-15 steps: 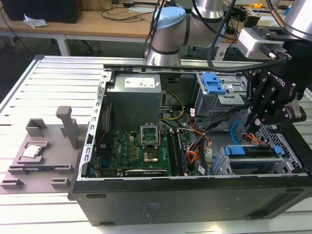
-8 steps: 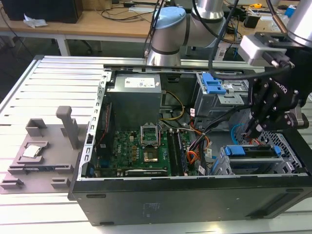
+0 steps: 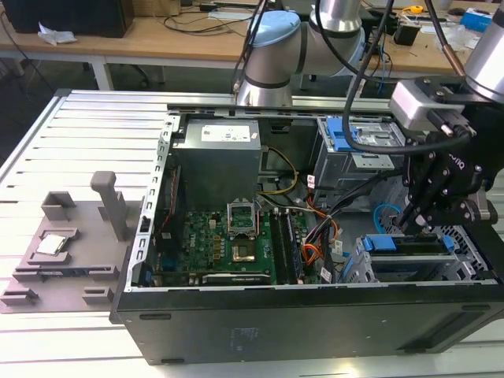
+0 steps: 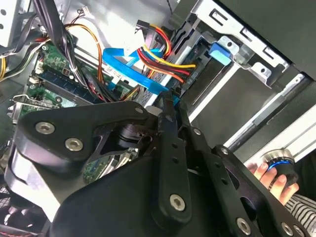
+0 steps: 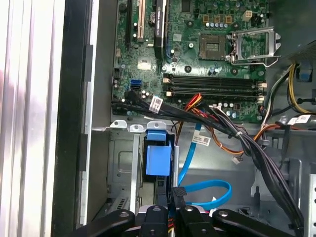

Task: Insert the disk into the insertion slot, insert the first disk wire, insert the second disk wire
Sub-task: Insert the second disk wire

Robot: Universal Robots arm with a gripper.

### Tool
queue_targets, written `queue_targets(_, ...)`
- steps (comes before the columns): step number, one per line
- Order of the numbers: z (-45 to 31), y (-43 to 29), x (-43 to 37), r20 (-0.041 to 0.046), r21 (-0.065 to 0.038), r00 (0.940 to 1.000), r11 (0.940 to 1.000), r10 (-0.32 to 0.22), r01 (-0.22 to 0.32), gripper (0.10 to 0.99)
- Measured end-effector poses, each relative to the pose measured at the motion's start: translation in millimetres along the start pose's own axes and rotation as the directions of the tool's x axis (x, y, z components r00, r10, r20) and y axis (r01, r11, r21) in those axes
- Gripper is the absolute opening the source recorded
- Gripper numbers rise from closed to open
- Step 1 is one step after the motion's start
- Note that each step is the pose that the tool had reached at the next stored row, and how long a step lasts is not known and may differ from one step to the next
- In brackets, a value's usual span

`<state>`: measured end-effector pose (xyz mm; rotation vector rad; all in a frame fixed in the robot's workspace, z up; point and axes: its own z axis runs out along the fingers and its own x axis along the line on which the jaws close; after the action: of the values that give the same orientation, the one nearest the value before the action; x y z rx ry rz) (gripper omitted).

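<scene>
Matt black tool (image 5: 176, 198), glossy blue plastic cable (image 5: 213, 186)

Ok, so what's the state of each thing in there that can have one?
computer case: side panel off.
CPU socket: empty, load plate open.
disk: sitting in the insertion slot.
blue data cable: looped, with its black plug at the gripper.
gripper: shut on the blue data cable's plug.

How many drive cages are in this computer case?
2. A grey cage with blue latches, farther back by the arm's base; a silver cage nearer, at the exterior view's right, under the gripper gripping a blue wire.
</scene>
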<state>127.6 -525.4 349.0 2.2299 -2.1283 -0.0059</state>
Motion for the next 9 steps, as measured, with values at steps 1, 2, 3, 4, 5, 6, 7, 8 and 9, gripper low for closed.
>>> queue_targets(1, 1.0, -0.6, 0.0, 0.0000, 0.000, 1.0000, 1.0000, 0.000, 0.000, 0.161)
queue_targets(2, 1.6, -1.0, 0.0, 0.0001, 0.000, 1.0000, 1.0000, 0.000, 0.000, 0.161)
queue_targets(3, 2.2, -1.0, 0.0, 0.0001, 0.000, 1.0000, 1.0000, 0.000, 0.000, 0.161)
queue_targets(4, 3.3, -1.0, -0.1, 0.0001, 0.000, 1.0000, 1.0000, 0.000, 0.000, 0.161)
queue_targets(5, 4.1, -1.1, -0.1, 0.0000, 0.000, 1.0000, 1.0000, 0.000, 0.000, 0.161)
queue_targets(6, 5.2, -1.2, -0.2, -0.0002, 0.000, 1.0000, 1.0000, 0.000, 0.000, 0.161)
queue_targets(7, 5.8, -1.2, -0.2, -0.0004, 0.000, 1.0000, 1.0000, 0.000, 0.000, 0.161)
queue_targets(8, 6.3, -1.2, -0.2, -0.0004, 0.000, 1.0000, 1.0000, 0.000, 0.000, 0.161)
queue_targets(9, 6.8, -1.3, -0.1, 0.0002, 0.000, 1.0000, 1.0000, 0.000, 0.000, 0.161)
